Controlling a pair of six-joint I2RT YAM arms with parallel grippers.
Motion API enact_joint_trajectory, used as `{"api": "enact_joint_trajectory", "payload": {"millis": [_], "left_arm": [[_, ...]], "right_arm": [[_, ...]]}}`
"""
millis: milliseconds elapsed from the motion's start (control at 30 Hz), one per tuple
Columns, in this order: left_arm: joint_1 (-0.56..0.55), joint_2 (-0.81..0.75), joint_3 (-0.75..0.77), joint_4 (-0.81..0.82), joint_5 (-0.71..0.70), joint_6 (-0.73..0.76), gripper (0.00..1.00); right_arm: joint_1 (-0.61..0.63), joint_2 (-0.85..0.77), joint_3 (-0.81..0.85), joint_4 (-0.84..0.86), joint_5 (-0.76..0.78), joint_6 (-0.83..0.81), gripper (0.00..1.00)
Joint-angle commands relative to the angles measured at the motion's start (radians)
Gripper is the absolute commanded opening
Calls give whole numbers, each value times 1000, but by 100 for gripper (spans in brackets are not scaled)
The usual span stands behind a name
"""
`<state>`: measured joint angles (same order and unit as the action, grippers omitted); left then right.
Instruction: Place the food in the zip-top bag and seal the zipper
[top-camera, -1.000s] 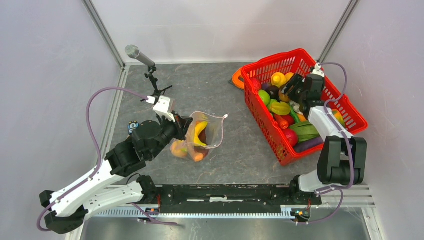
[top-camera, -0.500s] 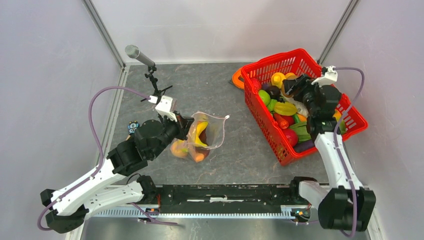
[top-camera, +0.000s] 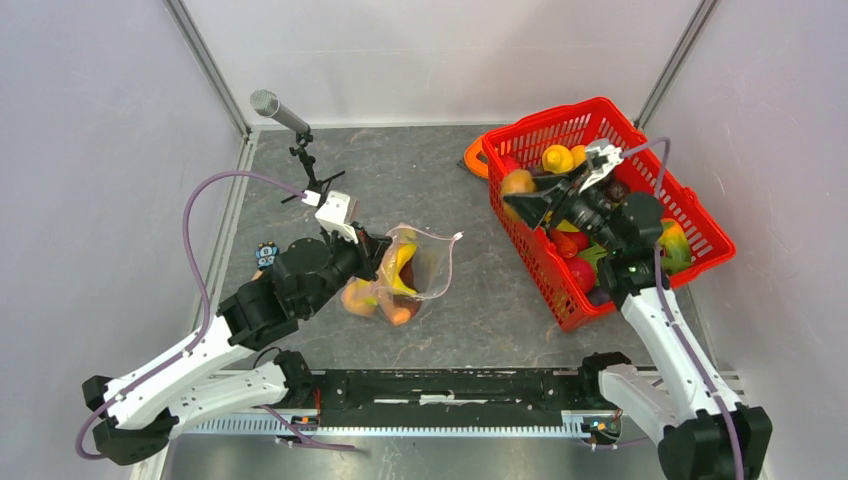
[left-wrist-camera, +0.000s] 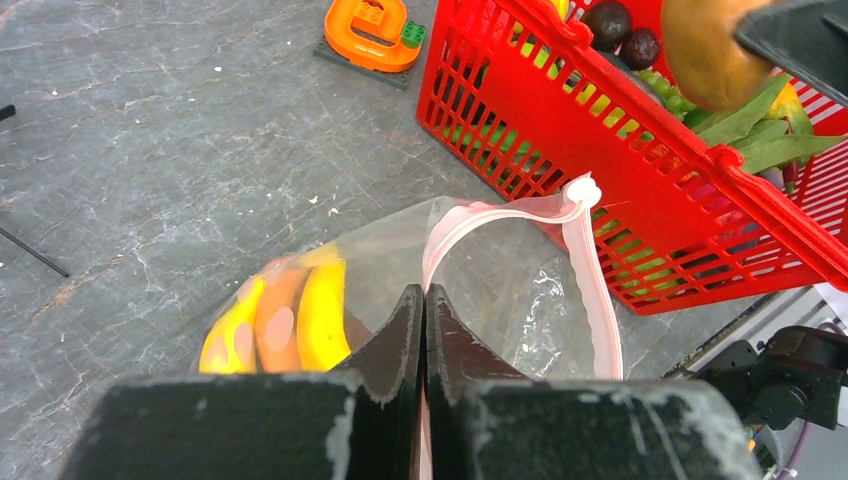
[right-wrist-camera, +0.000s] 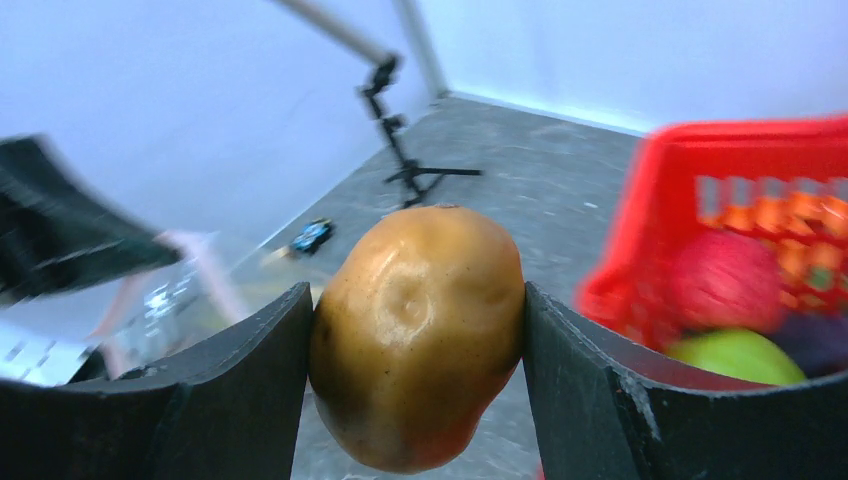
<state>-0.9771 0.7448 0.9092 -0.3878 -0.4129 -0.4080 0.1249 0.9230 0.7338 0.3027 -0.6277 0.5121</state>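
Observation:
The clear zip-top bag (top-camera: 420, 265) lies mid-table with its mouth held open; a yellow banana (top-camera: 400, 262) and orange pieces sit inside. My left gripper (top-camera: 378, 252) is shut on the bag's pink zipper (left-wrist-camera: 590, 275) edge, as the left wrist view (left-wrist-camera: 425, 300) shows. My right gripper (top-camera: 522, 192) is shut on a brown potato-like toy (right-wrist-camera: 415, 335), held above the red basket's (top-camera: 700, 262) left rim. The toy also shows in the top view (top-camera: 517, 183). Several more toy fruits and vegetables (top-camera: 558, 158) lie in the basket.
A flat orange ring-shaped object (top-camera: 474, 157) lies left of the basket's far corner. A microphone on a small black tripod (top-camera: 300, 150) stands at the back left. A small dark-blue item (top-camera: 264, 253) lies at the left edge. Metal frame posts stand at both back corners.
My right gripper has lifted out of the basket with the brown toy and swung left toward the basket's left rim. The left gripper has kept its hold on the bag's edge.

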Motion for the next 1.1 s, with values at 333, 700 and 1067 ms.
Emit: {"api": "enact_joint_trajectory", "payload": {"millis": [333, 700, 1067], "left_arm": [[3, 23, 27, 51, 31, -28, 6], [3, 30, 41, 29, 29, -18, 6], [3, -9, 61, 27, 21, -12, 6]], "right_arm": [[438, -26, 69, -36, -165, -317, 39], [761, 161, 233, -275, 179, -589, 39], [813, 254, 295, -355, 348, -658, 58]]}}
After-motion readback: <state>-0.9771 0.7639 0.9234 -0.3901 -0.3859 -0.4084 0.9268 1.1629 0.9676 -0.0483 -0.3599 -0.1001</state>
